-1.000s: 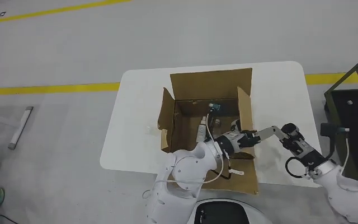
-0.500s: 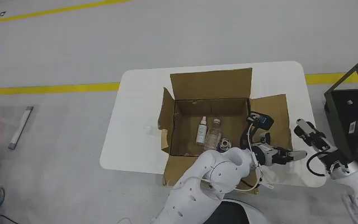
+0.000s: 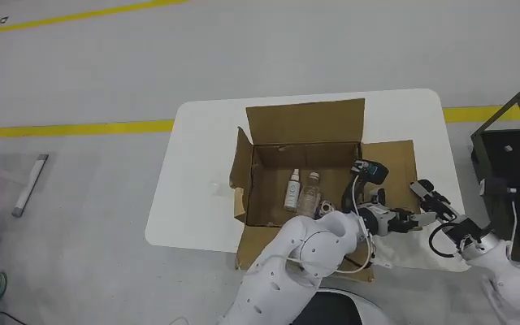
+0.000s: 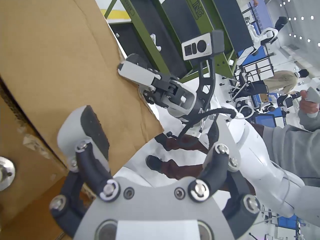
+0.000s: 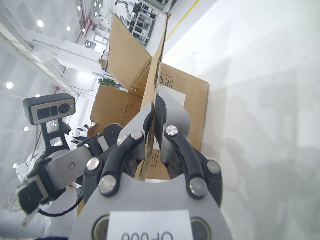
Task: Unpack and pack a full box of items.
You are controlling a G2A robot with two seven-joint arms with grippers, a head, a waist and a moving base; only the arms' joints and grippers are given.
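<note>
Cardboard box (image 3: 305, 150) sits at the centre of the table (image 3: 203, 162), mouth up and flaps open, with its long axis running left to right across the top view. Its right flap (image 3: 396, 162) is folded outward and points to the right of the frame, lying near flat. The right gripper (image 5: 155, 111) is clamped on this flap's free edge, with the board pinched edge-on between the jaws; in the top view the right gripper (image 3: 424, 193) meets the flap about midway along its right edge. Judged purpose: to hold the flap down and clear of the opening so the contents can be reached. The left gripper (image 4: 152, 131) is spread wide and holds nothing. It hangs just beside the same flap, at lower centre-right of the top view, probably placed to assist. Inside the box, a white bottle (image 3: 292, 191) and a clear bottle (image 3: 309, 192) lie side by side, caps toward the top of the frame, long axes running top to bottom.
</note>
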